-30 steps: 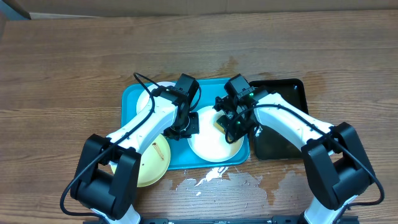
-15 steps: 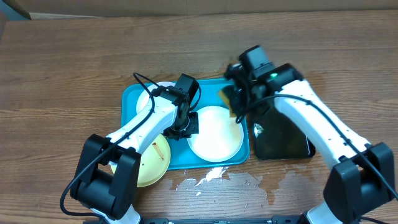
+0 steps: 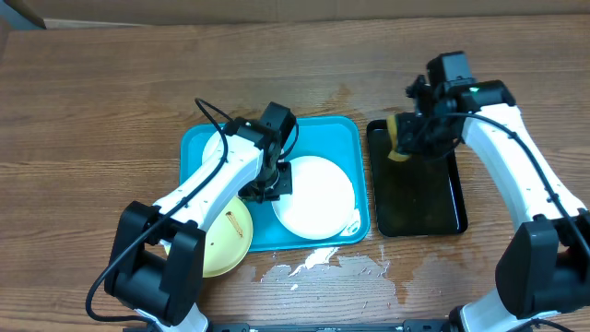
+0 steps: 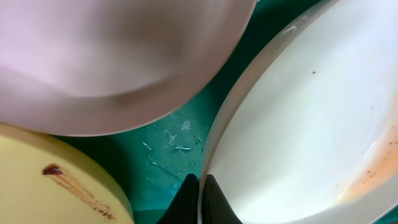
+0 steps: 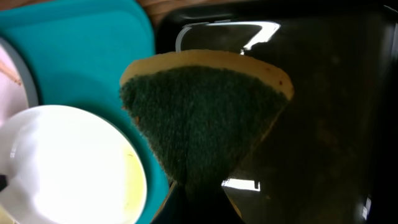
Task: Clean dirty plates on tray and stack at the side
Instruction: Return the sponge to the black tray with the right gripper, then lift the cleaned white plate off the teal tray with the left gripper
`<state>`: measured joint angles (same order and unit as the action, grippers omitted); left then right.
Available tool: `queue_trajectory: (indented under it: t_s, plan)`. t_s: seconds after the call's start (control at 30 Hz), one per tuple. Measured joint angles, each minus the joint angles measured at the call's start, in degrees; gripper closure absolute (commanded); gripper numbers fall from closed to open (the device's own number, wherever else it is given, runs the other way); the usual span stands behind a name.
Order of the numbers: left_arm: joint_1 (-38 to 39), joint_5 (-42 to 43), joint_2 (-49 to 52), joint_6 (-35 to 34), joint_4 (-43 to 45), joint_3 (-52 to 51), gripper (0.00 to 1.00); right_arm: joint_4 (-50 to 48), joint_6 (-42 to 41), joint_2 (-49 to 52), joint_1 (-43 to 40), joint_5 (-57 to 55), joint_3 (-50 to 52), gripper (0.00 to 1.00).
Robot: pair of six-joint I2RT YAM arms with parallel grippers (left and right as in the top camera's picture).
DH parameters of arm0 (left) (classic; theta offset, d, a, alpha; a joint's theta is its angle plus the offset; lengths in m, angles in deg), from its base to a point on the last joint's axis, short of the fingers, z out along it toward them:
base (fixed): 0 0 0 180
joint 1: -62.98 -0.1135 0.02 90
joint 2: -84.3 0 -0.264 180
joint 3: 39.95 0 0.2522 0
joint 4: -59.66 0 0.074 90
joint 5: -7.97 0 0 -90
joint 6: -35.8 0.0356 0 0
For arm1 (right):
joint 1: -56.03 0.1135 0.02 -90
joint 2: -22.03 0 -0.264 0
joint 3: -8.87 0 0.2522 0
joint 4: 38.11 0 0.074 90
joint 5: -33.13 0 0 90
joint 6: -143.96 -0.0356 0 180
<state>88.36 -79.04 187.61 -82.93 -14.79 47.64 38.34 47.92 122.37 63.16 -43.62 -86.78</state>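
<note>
The turquoise tray [image 3: 336,138] lies on the desk [image 3: 111,83] between the two arms, and its long axis goes from left to right in the overhead view. The three plates are on it. A white plate [image 3: 318,195] fills the right half of the tray. In the left wrist view it shows a faint orange-brown mark near its right edge. A second white plate [image 3: 212,149] is in the far left corner, mostly hidden under the left arm. The yellow plate [image 3: 226,244] sits at the near left corner and reaches out over the tray rim above the desk. It has a dark red-brown smear [image 4: 65,179] on its face. The left end effector [image 3: 269,189] points down at the left edge of the white plate, and its fingers [image 4: 214,205] are closed on the rim of this plate. Just beside the tray, on its right, is a black tray [image 3: 419,207] with its long axis running from near to far. The right end effector [image 3: 415,138] hangs over the far left part of the black tray and grips a sponge [image 5: 205,112], green side toward the wrist camera, yellow layer behind. A wet patch [image 3: 313,263] lies on the desk in front of the tray.
</note>
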Motion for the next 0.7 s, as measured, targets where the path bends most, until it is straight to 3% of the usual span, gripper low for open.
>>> queue_trajectory:
  t_s: [0.33, 0.7]
  plan:
    - [0.0, -9.1, 0.2, 2.4, -6.2, 8.0, 0.96, 1.4, -1.2, 0.0, -4.9, 0.0, 0.0, 0.96]
    - [0.6, -12.3, 0.2, 3.5, -6.3, 13.7, 0.96, 1.3, -1.2, 0.0, -8.7, 0.0, 0.0, 0.96]
